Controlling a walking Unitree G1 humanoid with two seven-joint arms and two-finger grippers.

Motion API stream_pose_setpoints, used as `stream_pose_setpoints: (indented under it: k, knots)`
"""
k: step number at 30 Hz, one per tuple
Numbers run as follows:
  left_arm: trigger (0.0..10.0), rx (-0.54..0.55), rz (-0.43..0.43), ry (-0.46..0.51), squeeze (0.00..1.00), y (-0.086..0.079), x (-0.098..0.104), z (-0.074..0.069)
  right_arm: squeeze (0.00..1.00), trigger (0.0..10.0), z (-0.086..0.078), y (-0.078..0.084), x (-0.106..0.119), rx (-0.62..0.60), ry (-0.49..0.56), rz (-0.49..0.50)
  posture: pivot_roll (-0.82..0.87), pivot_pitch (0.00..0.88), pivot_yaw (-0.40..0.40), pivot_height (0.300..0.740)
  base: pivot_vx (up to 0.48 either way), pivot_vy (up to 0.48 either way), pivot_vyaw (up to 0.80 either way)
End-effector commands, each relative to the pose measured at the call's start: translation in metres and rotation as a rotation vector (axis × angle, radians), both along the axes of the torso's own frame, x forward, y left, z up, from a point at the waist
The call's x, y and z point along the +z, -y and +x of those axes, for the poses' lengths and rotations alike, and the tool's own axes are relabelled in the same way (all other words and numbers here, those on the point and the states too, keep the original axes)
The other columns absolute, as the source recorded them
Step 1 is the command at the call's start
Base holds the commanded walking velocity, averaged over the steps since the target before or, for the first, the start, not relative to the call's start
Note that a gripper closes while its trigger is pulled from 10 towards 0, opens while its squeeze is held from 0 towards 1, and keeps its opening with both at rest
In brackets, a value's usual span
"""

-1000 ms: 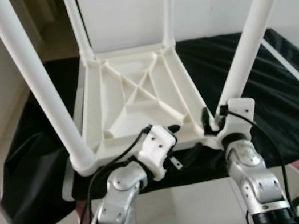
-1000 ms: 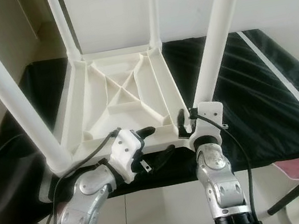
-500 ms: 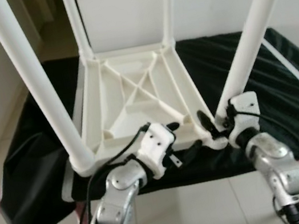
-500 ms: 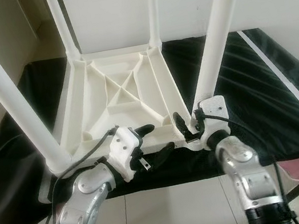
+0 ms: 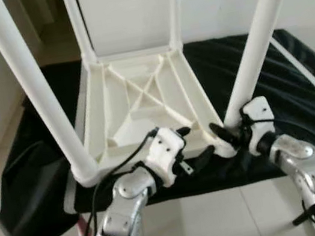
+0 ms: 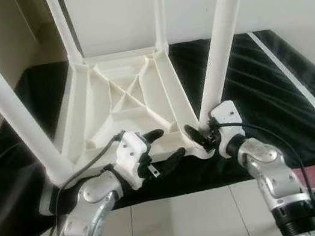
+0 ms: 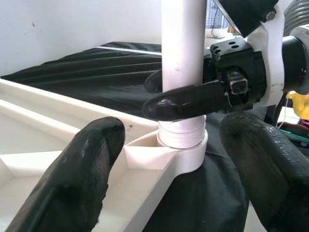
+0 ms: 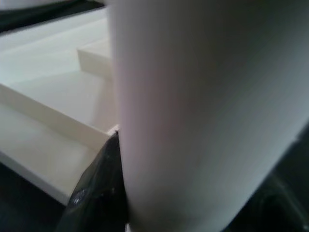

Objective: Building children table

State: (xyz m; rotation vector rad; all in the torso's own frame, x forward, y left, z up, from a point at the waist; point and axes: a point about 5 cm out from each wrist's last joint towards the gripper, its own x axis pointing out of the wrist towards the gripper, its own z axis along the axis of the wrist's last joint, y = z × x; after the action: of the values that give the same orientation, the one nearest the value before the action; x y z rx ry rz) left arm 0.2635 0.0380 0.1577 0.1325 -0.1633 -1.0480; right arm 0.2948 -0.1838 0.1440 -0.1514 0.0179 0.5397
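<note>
Gripping the base of the near right leg (image 5: pixel 256 51), your right gripper (image 5: pixel 228 132) has a finger on each side of the white post at lower right of the frame. Your left gripper (image 5: pixel 192 147) hangs spread wide at the near rim of the upturned white table (image 5: pixel 137 106), centre frame, on the black cloth (image 5: pixel 302 105).

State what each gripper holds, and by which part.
The right gripper clasps the near right table leg just above its socket. The left gripper is open by the tabletop's near edge, holding nothing.
</note>
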Motion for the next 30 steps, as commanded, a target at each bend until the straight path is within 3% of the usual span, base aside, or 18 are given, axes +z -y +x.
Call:
stream_pose_setpoints:
  k: [1, 5, 6, 8, 9, 15, 21, 25, 30]
  knots:
    - [10.0, 0.020, -0.001, 0.007, 0.00, 0.001, 0.002, 0.001, 0.00, 0.0, -0.002, 0.000, -0.010, 0.032, -0.045, -0.026, -0.02, 0.024, -0.040, 0.740, 0.000, 0.000, 0.00]
    - [10.0, 0.019, -0.003, 0.006, 0.00, 0.001, 0.002, 0.000, 0.00, 0.0, -0.002, 0.002, -0.011, 0.035, -0.053, -0.033, -0.02, 0.025, -0.041, 0.740, 0.000, 0.000, 0.00]
    - [10.0, 0.018, -0.003, 0.005, 0.00, 0.001, 0.002, 0.000, 0.00, 4.9, -0.002, 0.003, -0.011, 0.030, -0.055, -0.034, -0.02, 0.024, -0.041, 0.740, 0.000, 0.000, 0.00]
    - [10.0, 0.018, -0.003, 0.004, 0.00, 0.001, 0.002, 0.000, 0.00, 4.9, -0.002, 0.003, -0.012, 0.030, -0.055, -0.034, -0.02, 0.025, -0.042, 0.740, 0.000, 0.000, 0.00]
    - [10.0, 0.018, -0.003, 0.003, 0.00, 0.000, 0.001, 0.000, 0.00, 10.0, -0.002, 0.004, -0.012, 0.023, -0.058, -0.024, -0.02, 0.026, -0.041, 0.740, 0.000, 0.000, 0.00]
    - [10.0, 0.014, -0.001, 0.001, 0.00, 0.001, 0.001, -0.001, 0.00, 10.0, -0.001, 0.009, -0.012, -0.017, -0.054, -0.001, -0.02, 0.029, -0.041, 0.740, 0.000, 0.000, 0.00]
    - [10.0, 0.012, 0.000, -0.004, 0.00, 0.001, -0.001, -0.003, 0.00, 10.0, -0.003, 0.013, -0.014, -0.140, -0.038, 0.010, -0.02, 0.036, -0.048, 0.740, 0.000, 0.000, 0.00]
    - [10.0, 0.010, 0.001, -0.012, 0.00, 0.001, -0.003, -0.004, 0.00, 10.0, -0.009, 0.006, -0.018, -0.235, -0.041, 0.054, -0.03, 0.038, -0.047, 0.740, 0.000, 0.000, 0.00]
    - [10.0, 0.009, 0.001, -0.014, 0.00, 0.001, -0.003, -0.005, 0.00, 10.0, -0.012, 0.002, -0.022, -0.267, -0.056, 0.071, -0.03, 0.037, -0.048, 0.740, 0.000, 0.000, 0.00]
